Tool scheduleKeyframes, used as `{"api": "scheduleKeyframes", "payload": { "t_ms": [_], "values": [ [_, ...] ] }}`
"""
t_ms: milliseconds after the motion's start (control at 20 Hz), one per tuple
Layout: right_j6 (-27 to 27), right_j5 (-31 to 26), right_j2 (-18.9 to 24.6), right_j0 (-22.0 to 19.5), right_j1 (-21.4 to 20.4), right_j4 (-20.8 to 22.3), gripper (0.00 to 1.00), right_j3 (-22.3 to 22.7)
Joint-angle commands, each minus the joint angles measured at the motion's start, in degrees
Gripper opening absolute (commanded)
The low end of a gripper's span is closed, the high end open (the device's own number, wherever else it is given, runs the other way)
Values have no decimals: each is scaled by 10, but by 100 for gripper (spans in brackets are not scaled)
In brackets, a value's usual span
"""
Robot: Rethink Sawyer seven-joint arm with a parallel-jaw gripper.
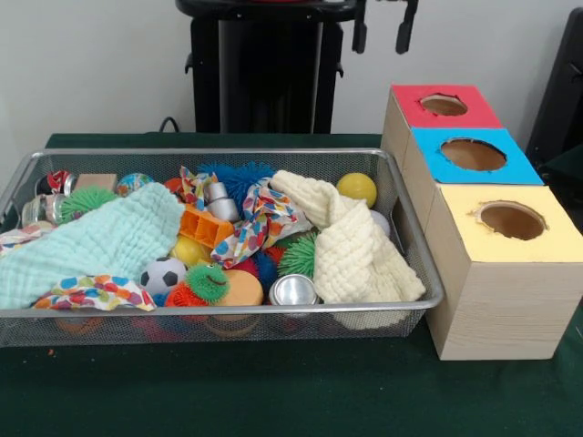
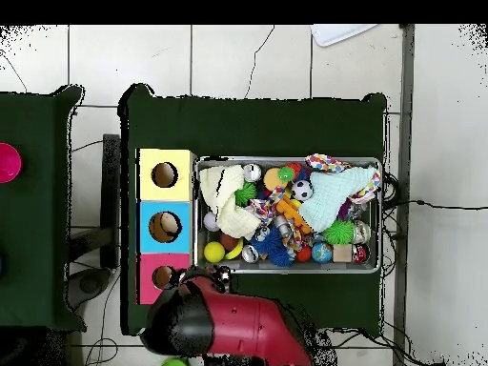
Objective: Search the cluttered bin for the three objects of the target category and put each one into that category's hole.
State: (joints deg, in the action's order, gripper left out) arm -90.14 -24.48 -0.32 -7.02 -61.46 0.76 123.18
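The wire mesh bin (image 1: 414, 305) stands on the green table, full of clutter; it also shows in the overhead view (image 2: 381, 214). No plush animal shows; a pale green cloth (image 1: 100, 241) and a cream cloth (image 1: 351, 250) cover much of the contents. The red-surround hole (image 1: 444, 105) tops the far box of the row to the right of the bin, and shows in the overhead view (image 2: 164, 277). My gripper (image 1: 383, 32) hangs at the top edge, behind the bin's far right corner. Its two black fingers are apart and empty. The red arm (image 2: 238, 329) lies beside the red hole.
The blue-surround hole (image 1: 473, 154) and the yellow-surround hole (image 1: 512, 220) follow towards the camera. The bin holds a soccer ball (image 1: 162, 273), a yellow ball (image 1: 356, 188), green spiky balls (image 1: 208, 282), a metal tin (image 1: 292, 290), an orange block (image 1: 202, 225) and a patterned cloth (image 1: 260, 223).
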Motion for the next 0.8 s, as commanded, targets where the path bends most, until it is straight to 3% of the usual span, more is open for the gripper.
{"api": "scheduleKeyframes", "payload": {
  "t_ms": [50, 800],
  "values": [
    [-30, 50, 34, -32, 77, 46, 100, -53],
    [27, 101, 67, -81, 170, 170, 100, -115]
  ]
}}
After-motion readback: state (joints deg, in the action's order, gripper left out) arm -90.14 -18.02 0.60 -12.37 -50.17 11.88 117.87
